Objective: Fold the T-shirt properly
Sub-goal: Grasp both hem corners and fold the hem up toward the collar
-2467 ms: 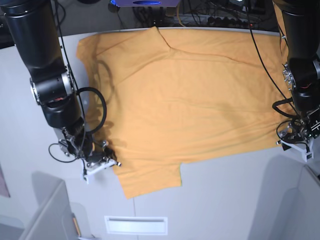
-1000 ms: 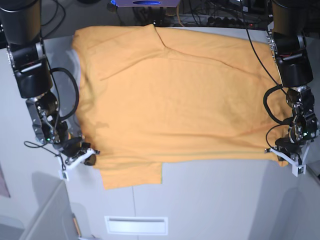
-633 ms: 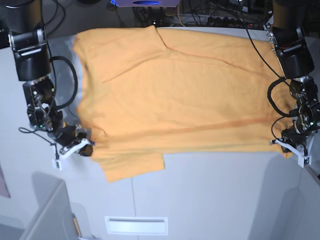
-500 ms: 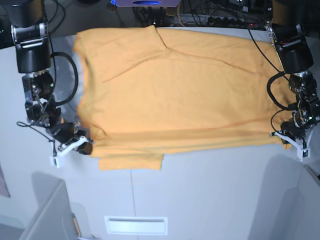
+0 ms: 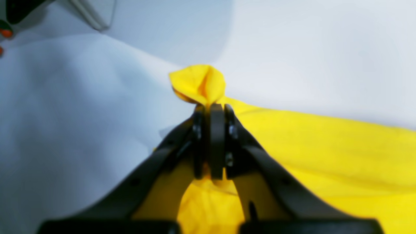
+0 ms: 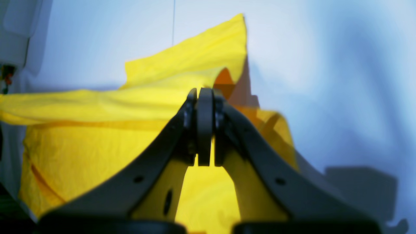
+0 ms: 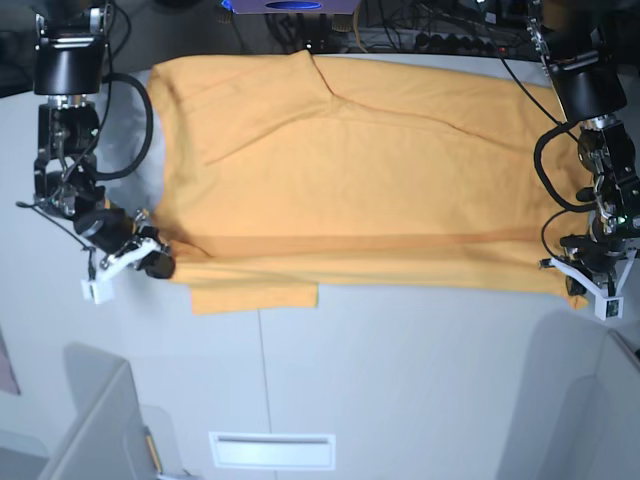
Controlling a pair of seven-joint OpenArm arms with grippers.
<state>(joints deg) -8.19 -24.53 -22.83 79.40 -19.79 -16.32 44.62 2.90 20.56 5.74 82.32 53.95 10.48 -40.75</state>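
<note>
The light-orange T-shirt lies spread across the white table, plain side up. A sleeve flap sticks out at its near left edge. In the base view my right gripper sits at the shirt's near left corner, shut on the cloth. In the right wrist view its jaws pinch the yellow-looking T-shirt. My left gripper is at the near right corner, also shut on the T-shirt. Seen from the left wrist, a bunched tip of fabric pokes out past the closed left gripper.
Cables and equipment run along the table's far edge behind the shirt. A white slot is set into the near part of the table. Grey panels stand at the lower left and lower right.
Both grippers have moved outward and toward the far side and now hold the shirt's near corners. The near edge is pulled straighter and tauter, and the sleeve flap has drawn in.
</note>
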